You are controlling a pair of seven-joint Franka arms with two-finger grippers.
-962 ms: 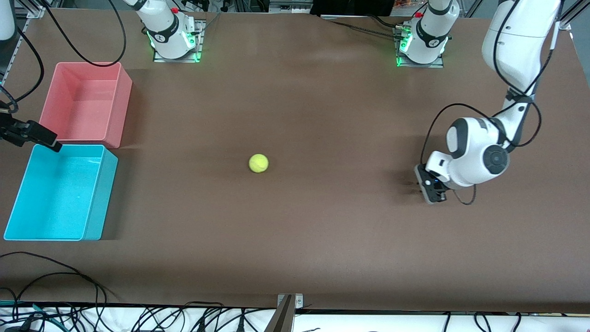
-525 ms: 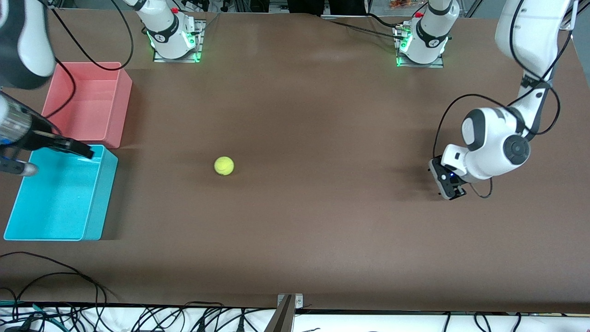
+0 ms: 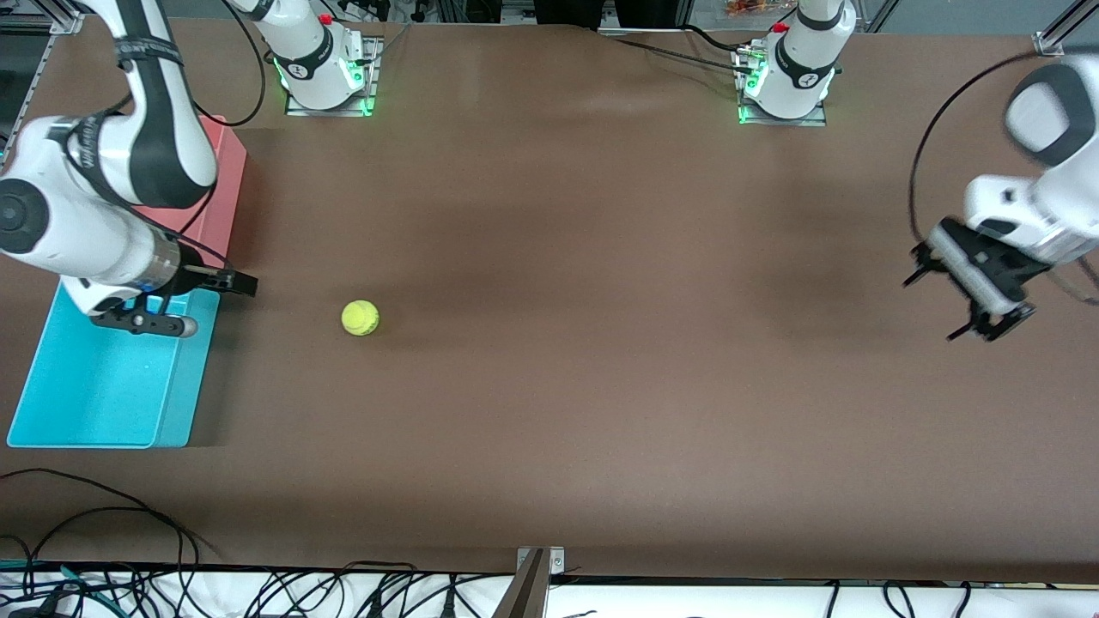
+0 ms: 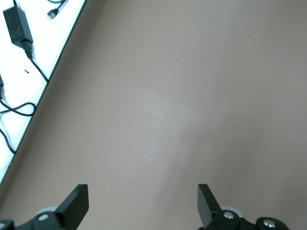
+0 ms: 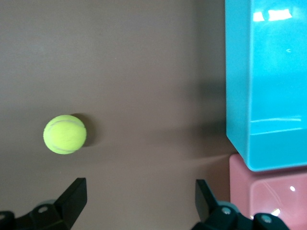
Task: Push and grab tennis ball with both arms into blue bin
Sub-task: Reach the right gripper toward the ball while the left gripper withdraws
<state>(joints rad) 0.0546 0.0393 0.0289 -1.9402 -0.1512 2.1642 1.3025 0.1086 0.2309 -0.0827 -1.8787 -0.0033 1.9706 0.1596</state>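
- Rolling left across the bare brown table (image 3: 601, 257), the tennis ball (image 3: 361, 318) is left of centre in the front view, touched by neither arm.
- The ball is near the blue bin (image 3: 103, 378), apart from it, on the side toward the left arm's end of the table. The right wrist view shows the ball (image 5: 64, 134) with a strip of bare table between it and the bin wall (image 5: 266, 96).
- The blue bin occupies the lower left of the front view. A pink bin (image 3: 225, 184) stands just beside it, farther from the front camera; the right arm covers most of it.
- The right arm's gripper (image 3: 225, 284), at mid-left of the front view, hangs over the blue bin's corner nearest the ball and the pink bin. Its jaws stand wide apart, holding nothing, as the right wrist view confirms (image 5: 139, 199); the ball shows in that view off to one side of the gap.
- The left arm's gripper (image 3: 962, 296), at the right edge of the front view, is raised over bare table at the left arm's end, well apart from the ball. Its jaws are spread apart with nothing between them; the left wrist view (image 4: 144, 203) shows only plain table beneath and the table's edge with black cables (image 4: 19, 38) at the upper left of that frame.
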